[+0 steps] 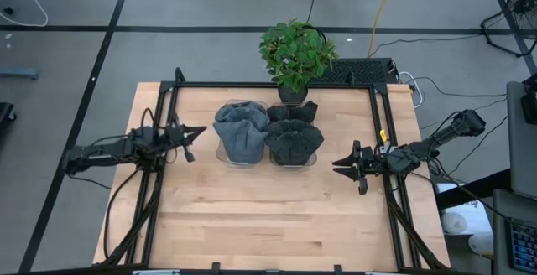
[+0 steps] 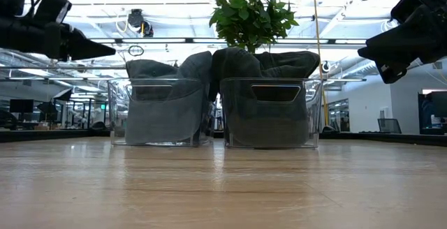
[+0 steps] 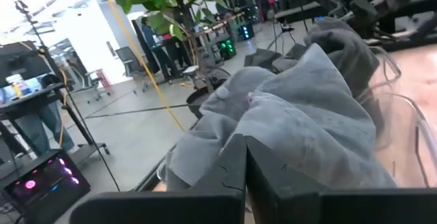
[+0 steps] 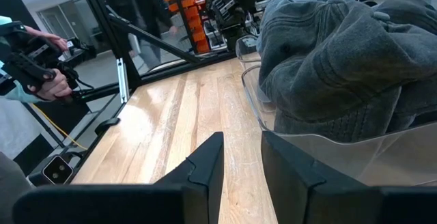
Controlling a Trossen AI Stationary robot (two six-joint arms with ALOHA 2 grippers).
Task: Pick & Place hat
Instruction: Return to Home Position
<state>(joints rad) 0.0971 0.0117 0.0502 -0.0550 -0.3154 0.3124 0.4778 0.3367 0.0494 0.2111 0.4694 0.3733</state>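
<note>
Two clear bins stand side by side at the table's middle. The left bin [image 1: 221,153] holds a light grey hat [image 1: 242,132] [image 3: 300,115], bunched up and rising over the rim. The right bin [image 1: 312,159] holds dark grey hats [image 1: 294,137] [image 4: 341,60], heaped above its rim. My left gripper [image 1: 200,131] [image 3: 246,149] hovers left of the light grey hat, shut, pointing at it. My right gripper [image 1: 337,165] [image 4: 242,142] hovers right of the dark hats' bin, near its front corner, with a narrow gap between its fingers. Both hang above the table in the low view.
A potted plant [image 1: 295,53] stands just behind the bins at the far edge. A black frame [image 1: 252,85] runs along the table's far, left and right sides. Bare wood [image 1: 268,216] lies between the bins and the near edge. A person's hand [image 4: 54,80] shows beyond the table.
</note>
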